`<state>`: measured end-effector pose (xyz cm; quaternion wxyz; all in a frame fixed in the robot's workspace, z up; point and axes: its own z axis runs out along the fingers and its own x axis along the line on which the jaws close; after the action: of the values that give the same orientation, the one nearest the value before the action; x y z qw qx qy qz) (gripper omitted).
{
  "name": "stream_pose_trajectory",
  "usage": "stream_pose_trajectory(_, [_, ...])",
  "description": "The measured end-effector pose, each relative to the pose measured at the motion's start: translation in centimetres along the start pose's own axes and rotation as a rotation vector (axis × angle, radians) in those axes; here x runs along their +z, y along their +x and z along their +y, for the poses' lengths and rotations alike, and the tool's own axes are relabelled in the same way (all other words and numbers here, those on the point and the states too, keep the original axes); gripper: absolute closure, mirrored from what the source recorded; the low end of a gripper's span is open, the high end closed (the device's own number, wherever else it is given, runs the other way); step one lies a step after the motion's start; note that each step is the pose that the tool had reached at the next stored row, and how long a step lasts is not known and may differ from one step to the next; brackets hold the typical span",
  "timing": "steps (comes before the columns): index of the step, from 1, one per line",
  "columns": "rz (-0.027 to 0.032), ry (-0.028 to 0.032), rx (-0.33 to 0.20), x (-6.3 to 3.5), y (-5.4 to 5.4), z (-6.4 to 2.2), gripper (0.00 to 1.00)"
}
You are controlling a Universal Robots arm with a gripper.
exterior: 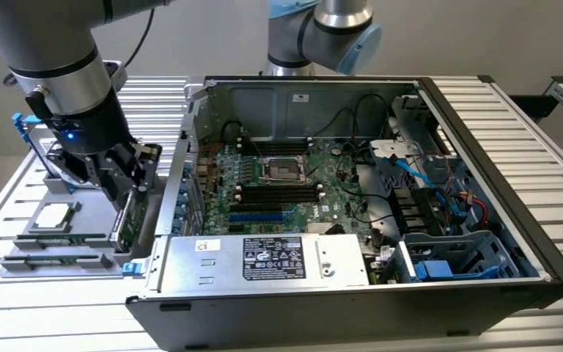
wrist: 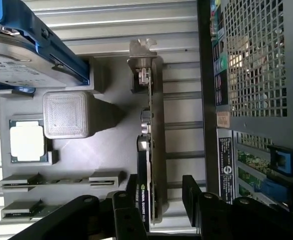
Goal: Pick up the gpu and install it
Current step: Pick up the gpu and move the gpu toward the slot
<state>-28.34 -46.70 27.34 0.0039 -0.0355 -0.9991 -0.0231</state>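
**Entry: GPU pick-up, stage of work: at the grasp, card not lifted**

Item. The gpu, a flat green circuit card with a black heatsink face and a silver end bracket. It stands on its long edge in a slot of the grey moulded parts tray, just beside the outer wall of the open black computer case.

Tool. My gripper is down over the card's end away from the bracket. The black fingers are apart, one on each side of the card. The one on the heatsink side looks close against it. The other shows a clear gap, so I judge nothing clamped.

Other tray contents. A square silver processor chip, two thin green memory sticks and a silver hard drive in a blue frame, all seated in their places.

Destination. The green motherboard lies exposed inside the case, with no card seen standing in it.

Done, as I judge it: approach and straddle. Outstanding: the closing grip, the lift out of the tray and the whole installation.
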Motion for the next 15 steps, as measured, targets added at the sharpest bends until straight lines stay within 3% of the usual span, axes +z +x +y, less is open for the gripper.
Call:
stream_pose_trajectory(4, [-0.0003, 0.0078, 0.0, 0.33, 0.6, 0.31, 0.52])
stream_pose_trajectory(11, [0.0002, 0.0095, 0.0, 1.46, 0.7, 0.26, 0.52])
stream_pose_trajectory(15, [0.0, 0.0138, 0.0, 2.04, 0.8, 0.61, 0.52])
